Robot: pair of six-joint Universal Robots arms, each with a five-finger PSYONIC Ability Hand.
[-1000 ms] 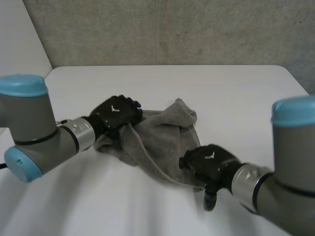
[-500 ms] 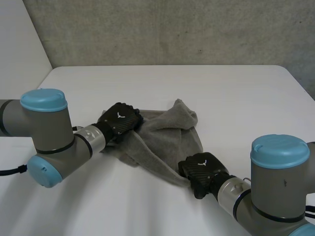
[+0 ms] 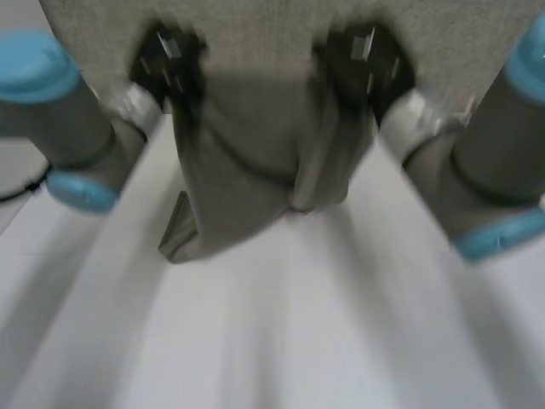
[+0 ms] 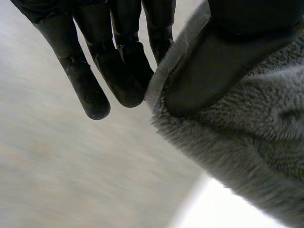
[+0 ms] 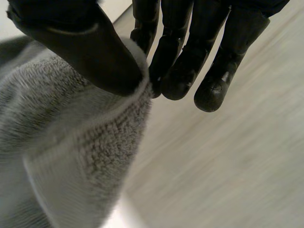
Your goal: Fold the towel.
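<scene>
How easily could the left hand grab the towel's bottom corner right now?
Probably not: the left hand is up high pinching the towel by its top edge, and that corner hangs down by the table.

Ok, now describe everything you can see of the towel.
The towel is grey, thick, fluffy terry with a hemmed edge. It hangs slack and creased between the two hands, sagging in the middle. The left hand pinches its upper edge at one end between thumb and fingers; the right hand pinches the other end the same way. Its lower end seems to reach the white table, trailing toward the left arm's side.
</scene>
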